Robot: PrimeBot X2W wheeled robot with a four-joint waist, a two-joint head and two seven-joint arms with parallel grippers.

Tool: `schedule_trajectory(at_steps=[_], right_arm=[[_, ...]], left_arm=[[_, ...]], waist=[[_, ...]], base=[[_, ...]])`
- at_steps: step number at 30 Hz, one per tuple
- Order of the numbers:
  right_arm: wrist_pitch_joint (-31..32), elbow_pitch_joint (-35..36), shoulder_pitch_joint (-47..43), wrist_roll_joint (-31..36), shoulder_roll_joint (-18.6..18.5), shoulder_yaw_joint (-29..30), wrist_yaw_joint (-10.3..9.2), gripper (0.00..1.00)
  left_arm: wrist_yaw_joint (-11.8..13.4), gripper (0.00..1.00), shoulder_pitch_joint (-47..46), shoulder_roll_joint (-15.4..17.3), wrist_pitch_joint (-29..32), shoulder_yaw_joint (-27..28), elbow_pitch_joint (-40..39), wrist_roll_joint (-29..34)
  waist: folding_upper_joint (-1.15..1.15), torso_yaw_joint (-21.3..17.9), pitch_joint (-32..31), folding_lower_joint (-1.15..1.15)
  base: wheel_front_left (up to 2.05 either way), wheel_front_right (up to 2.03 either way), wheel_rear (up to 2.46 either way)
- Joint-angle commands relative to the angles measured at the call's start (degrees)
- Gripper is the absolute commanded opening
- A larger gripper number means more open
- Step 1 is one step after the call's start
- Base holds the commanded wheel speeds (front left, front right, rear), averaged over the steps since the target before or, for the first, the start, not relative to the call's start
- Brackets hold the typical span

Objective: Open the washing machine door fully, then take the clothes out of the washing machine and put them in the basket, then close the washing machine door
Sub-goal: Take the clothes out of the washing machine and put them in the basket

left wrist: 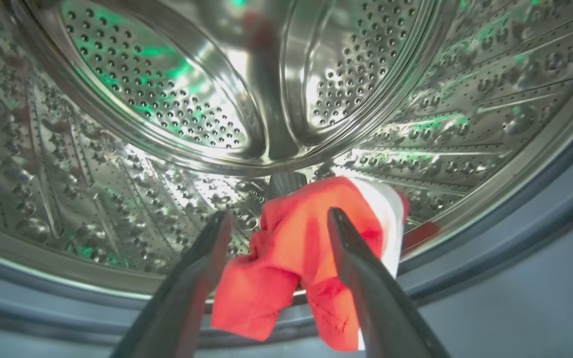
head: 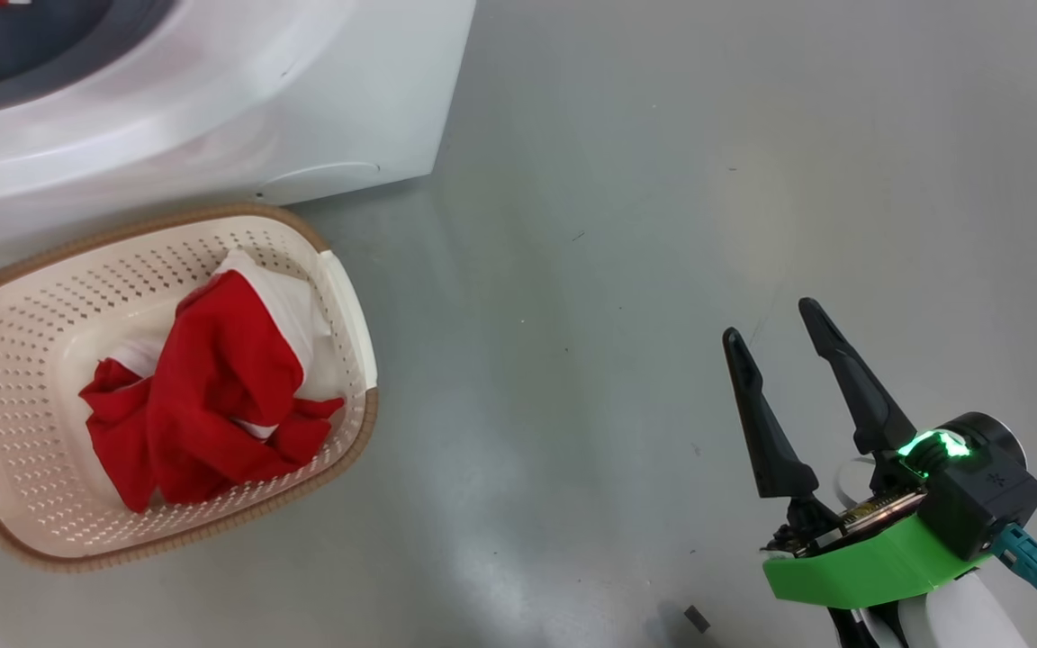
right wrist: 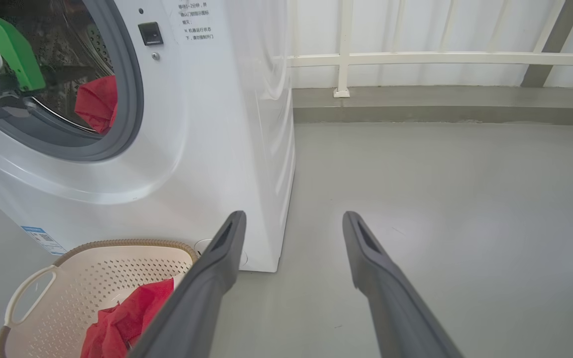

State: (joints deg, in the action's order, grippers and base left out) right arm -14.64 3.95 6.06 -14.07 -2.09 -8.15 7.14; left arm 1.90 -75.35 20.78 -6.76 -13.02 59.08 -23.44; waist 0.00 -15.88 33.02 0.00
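Clothes split: red-white bundle in the basket on the floor beside the washing machine, one red piece on the drum lip between the spread fingers of the left gripper; right gripper also spread, empty, over bare floor.

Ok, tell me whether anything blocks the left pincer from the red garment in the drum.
Nothing visible does. The left pincer is open at the mouth of the drum, and its fingers show either side of the red garment, which lies at the drum's front lip. No other thing sits between them.
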Motion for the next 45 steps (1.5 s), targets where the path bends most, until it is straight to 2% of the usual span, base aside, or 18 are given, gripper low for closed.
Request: schedule_trajectory(at_steps=[1,13,21,25,35,36,37,38,45], right_arm=[[-0.3,1.1,-0.8,0.4,-0.8,-1.3,0.35,1.00],[-0.3,1.1,-2.1,0.5,-0.8,-2.8,0.35,1.00],[-0.3,1.0,-2.3,-0.1,-0.8,-3.6,0.35,1.00],[-0.3,0.8,-2.3,-0.4,-0.8,-3.9,0.35,1.00],[-0.4,0.7,-1.8,-1.1,-0.8,-4.1,0.35,1.00],[-0.4,0.7,-1.7,-1.1,-0.8,-4.1,0.35,1.00],[-0.4,0.7,-1.7,-1.1,-0.8,-4.1,0.35,1.00],[-0.4,0.6,-1.6,-1.2,-0.8,-4.1,0.35,1.00],[-0.4,0.5,-1.3,-1.3,-0.8,-4.1,0.35,1.00]], left_arm=[[-0.6,1.00,-1.5,2.7,0.7,0.4,-0.1,0.3],[-0.1,1.00,-3.8,3.2,4.5,-1.5,7.8,0.8],[1.0,1.00,-4.7,4.1,7.4,-2.5,11.2,1.2],[2.5,1.00,-5.0,4.8,9.1,-3.6,12.3,2.0],[1.3,1.00,-5.7,4.8,12.4,-4.6,13.2,1.5],[1.1,0.45,-5.7,4.8,12.4,-4.8,13.2,1.6],[1.0,0.16,-5.8,4.9,12.3,-4.9,13.2,1.6],[0.9,0.00,-5.9,4.9,12.1,-5.0,13.2,1.5],[0.1,0.00,-6.1,4.7,11.0,-5.2,13.0,1.0]], waist=[[0.00,-0.2,-0.1,0.00],[0.00,-2.3,-0.1,0.00],[0.00,-3.6,0.4,0.00],[0.00,-4.0,0.7,0.00],[0.00,-4.4,1.3,0.00],[0.00,-4.4,1.3,0.00],[0.00,-4.5,1.4,0.00],[0.00,-4.5,1.4,0.00],[0.00,-4.3,1.5,0.00]], base=[[0.00,0.00,0.00],[0.00,0.00,0.00],[0.00,0.00,0.00],[0.00,0.00,0.00],[0.00,0.00,0.00],[0.00,0.00,0.00],[0.00,0.00,0.00],[0.00,0.00,0.00],[0.00,0.00,0.00]])
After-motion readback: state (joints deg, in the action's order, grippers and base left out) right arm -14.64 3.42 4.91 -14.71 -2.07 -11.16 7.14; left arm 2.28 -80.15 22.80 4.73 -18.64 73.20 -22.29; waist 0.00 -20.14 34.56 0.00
